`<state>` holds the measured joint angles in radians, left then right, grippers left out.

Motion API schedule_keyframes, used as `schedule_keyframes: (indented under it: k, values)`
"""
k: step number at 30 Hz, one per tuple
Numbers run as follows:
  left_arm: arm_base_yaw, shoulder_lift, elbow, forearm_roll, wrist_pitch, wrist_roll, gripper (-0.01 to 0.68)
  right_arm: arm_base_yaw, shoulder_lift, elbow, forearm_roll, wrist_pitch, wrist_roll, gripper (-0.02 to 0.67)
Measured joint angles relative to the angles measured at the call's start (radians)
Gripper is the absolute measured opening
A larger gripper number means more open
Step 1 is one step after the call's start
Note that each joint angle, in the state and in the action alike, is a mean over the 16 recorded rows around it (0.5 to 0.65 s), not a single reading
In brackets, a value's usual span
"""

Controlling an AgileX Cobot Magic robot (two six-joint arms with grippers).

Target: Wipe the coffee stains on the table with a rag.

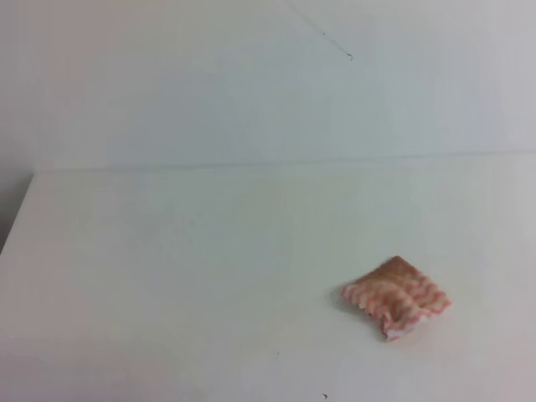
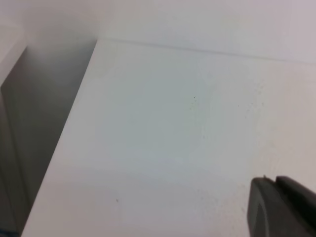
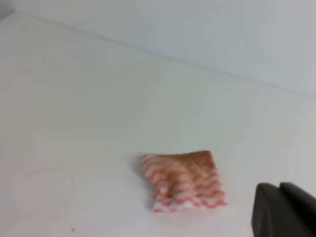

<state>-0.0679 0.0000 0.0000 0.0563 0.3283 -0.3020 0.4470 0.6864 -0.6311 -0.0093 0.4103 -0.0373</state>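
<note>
The rag point(image 1: 397, 296), a small folded cloth with pink-red and white wavy stripes and a brownish far corner, lies flat on the white table point(image 1: 184, 268) at the right front. In the right wrist view the rag point(image 3: 183, 180) lies ahead and left of my right gripper point(image 3: 279, 186), well apart from it. Only that gripper's dark tips show at the lower right corner, side by side with no gap and nothing between them. My left gripper point(image 2: 275, 180) shows the same way, over bare table point(image 2: 163, 128). Of the coffee stains only tiny dark specks point(image 1: 325, 395) show. Neither arm appears in the exterior view.
A pale wall point(image 1: 251, 84) with a thin dark hairline mark point(image 1: 347, 56) rises behind the table. The table's left edge point(image 2: 74, 128) drops into a shadowed gap point(image 2: 39, 113) beside it.
</note>
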Motion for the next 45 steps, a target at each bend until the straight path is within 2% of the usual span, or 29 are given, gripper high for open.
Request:
schedule_keyframes:
  k: [6,12,18,34,39,45]
  values:
    - [0.000,0.000,0.000,0.000,0.000,0.000,-0.003,0.000,-0.237,0.237,0.040,-0.107,0.009,0.001]
    - [0.000,0.000,0.000,0.000,0.000,0.000,-0.003,0.000,-0.372,0.363,0.050,-0.195,0.001,0.000]
    - [0.000,0.000,0.000,0.000,0.000,0.000,-0.003,0.000,-0.412,0.401,0.027,-0.233,-0.011,0.000]
    - [0.000,0.000,0.000,-0.001,0.000,0.000,-0.003,-0.008,-0.423,0.430,0.017,-0.204,-0.013,0.000]
    - [0.000,0.000,0.000,-0.001,0.000,0.000,-0.003,-0.060,-0.469,0.448,0.015,-0.178,-0.012,0.000]
    - [0.000,0.000,0.000,-0.002,0.000,0.000,-0.003,-0.193,-0.564,0.475,0.006,-0.125,-0.011,0.000]
